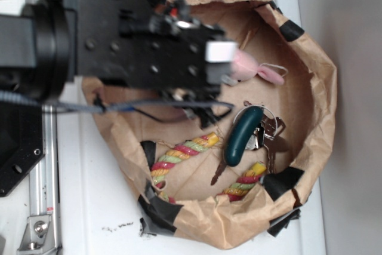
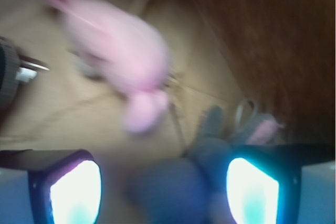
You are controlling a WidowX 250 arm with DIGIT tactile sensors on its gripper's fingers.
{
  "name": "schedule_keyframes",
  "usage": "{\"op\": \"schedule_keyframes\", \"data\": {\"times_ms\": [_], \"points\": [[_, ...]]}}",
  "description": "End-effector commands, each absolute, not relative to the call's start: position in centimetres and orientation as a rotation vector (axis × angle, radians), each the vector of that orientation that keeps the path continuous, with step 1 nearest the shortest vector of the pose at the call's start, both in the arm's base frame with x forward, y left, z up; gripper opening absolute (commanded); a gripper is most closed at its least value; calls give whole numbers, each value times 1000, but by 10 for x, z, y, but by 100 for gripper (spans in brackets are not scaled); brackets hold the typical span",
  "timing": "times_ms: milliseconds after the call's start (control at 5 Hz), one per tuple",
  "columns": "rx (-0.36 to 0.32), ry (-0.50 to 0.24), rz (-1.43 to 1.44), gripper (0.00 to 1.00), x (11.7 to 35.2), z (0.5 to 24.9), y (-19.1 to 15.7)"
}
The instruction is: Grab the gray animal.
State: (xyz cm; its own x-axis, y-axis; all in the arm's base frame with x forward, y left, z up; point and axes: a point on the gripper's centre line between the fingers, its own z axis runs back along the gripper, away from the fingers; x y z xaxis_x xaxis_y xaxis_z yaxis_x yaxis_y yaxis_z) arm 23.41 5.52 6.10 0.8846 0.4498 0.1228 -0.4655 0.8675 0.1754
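Gray animal (image 2: pixel 210 153): blurred, low between the two lit fingers, nearer the right one.
Tool (image 2: pixel 164 192): jaws spread, nothing gripped.
Pink plush (image 2: pixel 123 59): beyond, upper left, inside paper bowl (image 1: pixel 316 123).

My arm (image 1: pixel 119 34) is matte black, boxy plates w/ round screw holes, a cylindrical joint at the left. Thin dark cable (image 1: pixel 137 107) loops beneath, red wires up top. Gripper (image 2: pixel 164 182) fingers (image 2: pixel 76 190): black frames, pads glowing white-cyan.
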Motion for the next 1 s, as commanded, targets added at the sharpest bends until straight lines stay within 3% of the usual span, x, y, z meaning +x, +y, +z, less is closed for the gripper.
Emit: {"op": "schedule_keyframes", "data": {"times_ms": [0,200,400,800], "points": [[-2,-7,430,100,236,11,75],[-59,23,405,0,250,-1,63],[-47,-7,354,0,253,39,48],[0,-277,186,0,268,137,19]]}}
